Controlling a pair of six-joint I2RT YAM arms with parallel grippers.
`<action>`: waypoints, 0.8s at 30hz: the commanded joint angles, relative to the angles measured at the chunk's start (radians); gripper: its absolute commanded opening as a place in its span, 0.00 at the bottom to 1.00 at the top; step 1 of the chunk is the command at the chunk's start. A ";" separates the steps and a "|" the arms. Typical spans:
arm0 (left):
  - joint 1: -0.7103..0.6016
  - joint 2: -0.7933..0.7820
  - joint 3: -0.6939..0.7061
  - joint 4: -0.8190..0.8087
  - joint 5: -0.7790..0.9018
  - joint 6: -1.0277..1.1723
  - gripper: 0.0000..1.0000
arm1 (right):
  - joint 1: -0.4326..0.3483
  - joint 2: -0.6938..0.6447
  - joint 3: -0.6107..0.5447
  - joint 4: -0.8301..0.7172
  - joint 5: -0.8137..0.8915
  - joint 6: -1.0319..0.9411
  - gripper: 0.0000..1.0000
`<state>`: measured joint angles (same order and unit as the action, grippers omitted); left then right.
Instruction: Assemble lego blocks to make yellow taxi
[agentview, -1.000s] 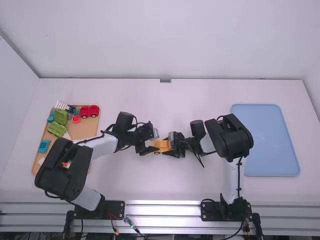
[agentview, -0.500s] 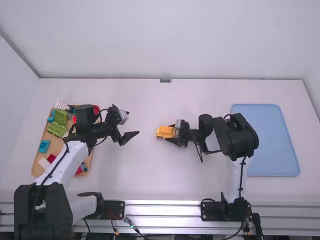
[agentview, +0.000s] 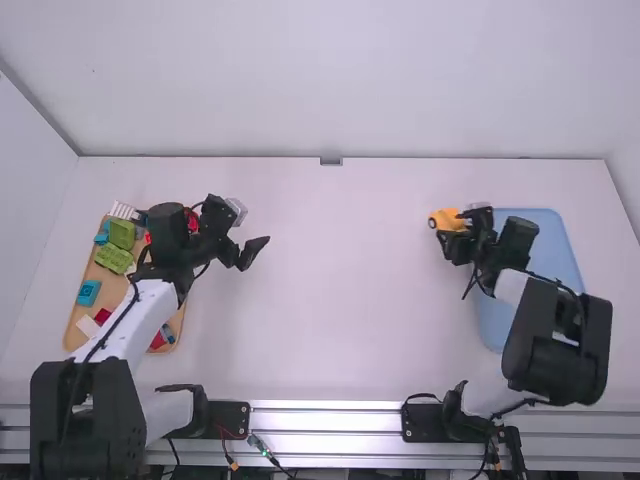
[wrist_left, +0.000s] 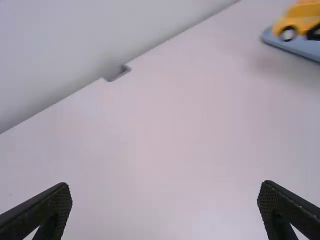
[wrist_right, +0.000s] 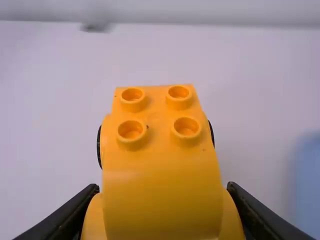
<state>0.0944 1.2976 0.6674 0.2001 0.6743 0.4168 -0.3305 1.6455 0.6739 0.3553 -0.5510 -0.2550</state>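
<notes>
- Step in hand, as I judge it: delivery of the finished model. The blocks look already joined into a yellow-orange plastic toy taxi (agentview: 447, 219), and I read the smooth blue rectangular tray (agentview: 495, 320) as its destination.
- Right tool (wrist_right: 162, 189): closed on the taxi, one finger against each side of the body. Four round studs (wrist_right: 186, 126) show on the taxi's top, and a dark wheel (wrist_left: 288, 33) is visible in the left wrist view.
- Position of the taxi: just beside the blue tray's far left corner, apparently raised above the white worktop (agentview: 330, 350).
- Left tool (agentview: 255, 253): spread wide, with nothing between its fingers, near the tan tray (agentview: 112, 284) of loose pieces. These include two green blocks (agentview: 114, 259), a bright blue block (agentview: 88, 292) and a red piece (agentview: 191, 218) partly covered by the arm.
- Next move, in my judgement: I need to carry the taxi farther right until it is wholly over the blue tray, lower it level onto its wheels, then part the fingers evenly.
- Possible faults: if I descend too soon, a wheel may catch the tray's rim; if I drag or twist during release, stacked blocks may separate.
</notes>
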 joint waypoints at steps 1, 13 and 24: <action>0.000 0.040 -0.006 0.045 -0.066 -0.114 0.99 | -0.076 -0.064 0.000 -0.063 0.245 0.013 0.57; 0.001 0.220 -0.006 0.290 -0.067 -0.341 0.99 | -0.247 0.077 0.001 -0.065 0.269 0.049 0.67; -0.021 0.196 -0.006 0.210 -0.196 -0.350 0.99 | -0.194 0.040 0.029 -0.163 0.457 0.099 0.99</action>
<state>0.0868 1.5211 0.6674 0.4191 0.5018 0.0746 -0.5449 1.7260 0.6754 0.2253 -0.1528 -0.1738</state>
